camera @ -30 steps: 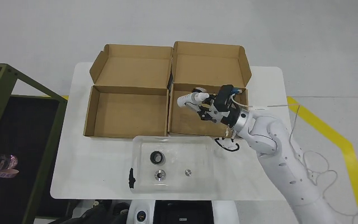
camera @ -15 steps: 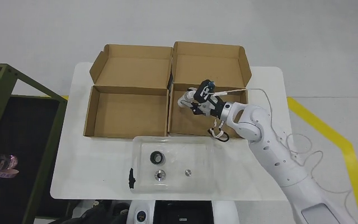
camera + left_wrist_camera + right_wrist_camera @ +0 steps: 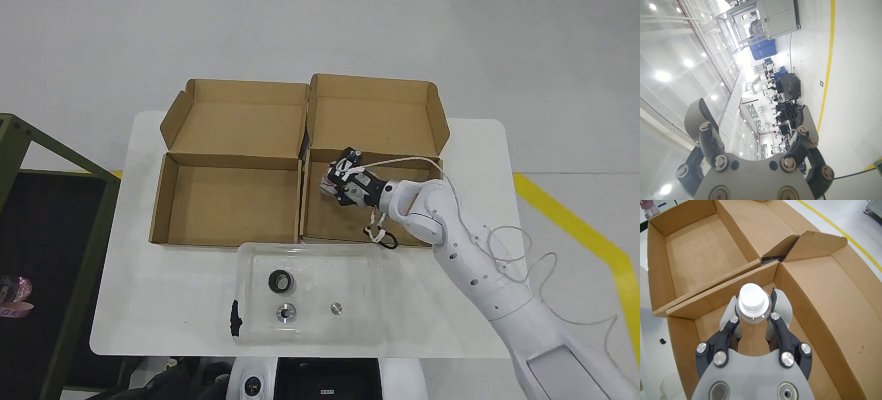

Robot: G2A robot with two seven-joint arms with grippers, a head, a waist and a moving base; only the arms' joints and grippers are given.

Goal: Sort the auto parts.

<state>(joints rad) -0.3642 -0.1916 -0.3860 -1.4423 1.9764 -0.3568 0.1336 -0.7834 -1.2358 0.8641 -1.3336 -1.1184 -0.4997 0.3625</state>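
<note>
My right gripper (image 3: 753, 308) is shut on a white stepped round part (image 3: 752, 301) with a clear rim. It hangs inside the right cardboard box (image 3: 829, 306), near that box's corner beside the left box (image 3: 696, 255). In the top view the same gripper (image 3: 335, 185) sits over the right box (image 3: 420, 165) at its left side, with the white part (image 3: 329, 183) at its tip. The left cardboard box (image 3: 228, 203) holds nothing. My left gripper (image 3: 753, 113) points about level into the room, open, with nothing between its fingers.
A clear plastic tray (image 3: 312, 260) stands at the table's front edge. In it lie a black ring (image 3: 281, 283), a metal round part (image 3: 288, 313) and a small metal disc (image 3: 338, 309). A small black piece (image 3: 236, 322) lies by the tray's left side.
My right gripper has swung left across the right box with the white part, from mid-box toward its left wall, and the wrist has turned.
</note>
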